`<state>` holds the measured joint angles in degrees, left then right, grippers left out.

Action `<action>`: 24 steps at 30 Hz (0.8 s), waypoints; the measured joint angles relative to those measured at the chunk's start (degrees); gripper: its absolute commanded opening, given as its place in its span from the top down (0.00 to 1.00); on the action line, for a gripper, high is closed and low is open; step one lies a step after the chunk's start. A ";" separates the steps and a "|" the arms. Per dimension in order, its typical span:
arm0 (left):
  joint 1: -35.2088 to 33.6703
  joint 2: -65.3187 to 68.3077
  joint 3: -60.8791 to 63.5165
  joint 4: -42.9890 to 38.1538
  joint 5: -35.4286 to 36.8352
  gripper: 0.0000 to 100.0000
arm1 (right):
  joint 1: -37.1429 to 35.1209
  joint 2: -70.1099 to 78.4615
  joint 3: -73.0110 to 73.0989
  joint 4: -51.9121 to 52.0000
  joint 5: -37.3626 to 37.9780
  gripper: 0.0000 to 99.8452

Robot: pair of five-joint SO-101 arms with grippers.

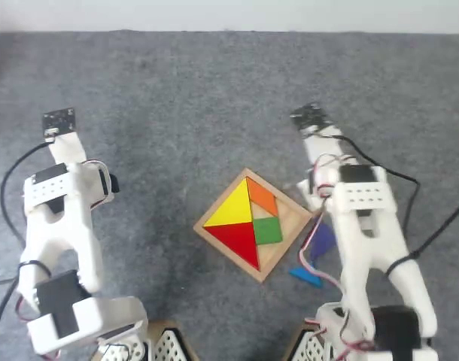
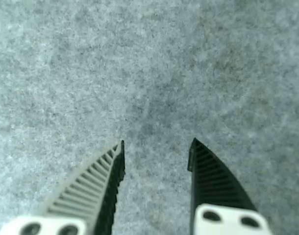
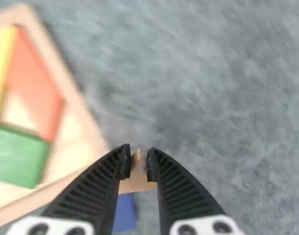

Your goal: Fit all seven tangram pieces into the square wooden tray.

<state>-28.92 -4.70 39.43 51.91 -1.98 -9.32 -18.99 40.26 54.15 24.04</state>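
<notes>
Right fingers [image 3: 105,181] are over wooden tray [image 3: 81,110] corner (left fingers [image 2: 98,186] apart).

High view straight down over table [image 1: 177,98], wrist views close, forward-down (right's shares tray [image 3: 73,147])

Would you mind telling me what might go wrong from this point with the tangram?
1. The right gripper seems to be over the tray's corner without gripping it; moving lower could push the tray and unseat the red piece.
2. The blue piece lies outside the tray, close beside the right arm, which might knock it farther off.
</notes>
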 measured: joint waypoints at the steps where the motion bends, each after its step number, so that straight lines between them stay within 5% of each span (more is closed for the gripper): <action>1: 0.00 0.00 0.00 0.00 0.00 0.79 | -2.29 -0.88 0.00 0.62 -0.18 0.99; 14: 0.35 0.00 0.00 0.00 0.00 0.79 | -29.54 3.69 0.00 -6.24 -9.58 0.99; 24: 0.26 0.00 0.00 0.00 0.00 0.79 | -22.68 1.14 0.00 -2.64 -9.58 0.99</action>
<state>-28.66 -4.70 39.43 51.91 -1.98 -32.00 -17.85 40.26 51.52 14.46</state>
